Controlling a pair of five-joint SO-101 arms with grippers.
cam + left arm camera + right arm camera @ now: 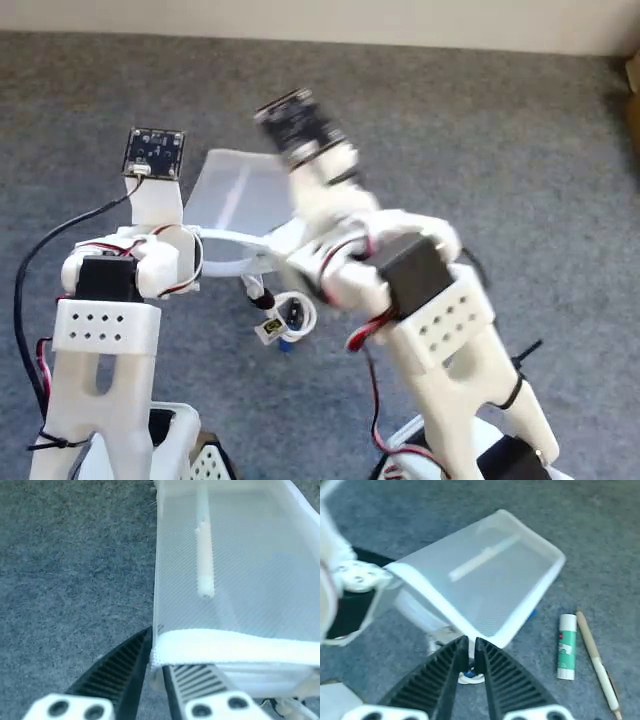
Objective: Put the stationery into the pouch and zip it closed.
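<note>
**Only the left gripper holds the one pouch; two stationery pieces lie outside it**

The left gripper (157, 652) is closed on a corner of the pouch (235, 580). Its two black fingers (125, 665) pinch the thick white rim there. The right gripper (470, 642) has its jaws almost together, with nothing caught between the tips. So only the left arm grips the pouch. In the right wrist view the pouch is tilted, with its far end lower, near the grey carpet (600, 540).

The left wrist view looks through the half-clear mesh wall and shows one long white stick (205, 555) inside the pouch. The right wrist view shows the same stick (480, 562) as a pale bar behind the mesh. This view also shows what the left one does not: one glue stick (566, 646) with a green label and one beige pen (597, 665). They lie side by side on the carpet, just beside the pouch and not touching it.

From the high view the pouch (235, 195) is a pale sheet between the two arms, above the carpet (500, 150). Below it a small white ring (295, 312) lies near the arms. I cannot tell what the ring belongs to.

Counted: two grippers, one pouch, one stick inside, one glue stick and one pen outside.
</note>
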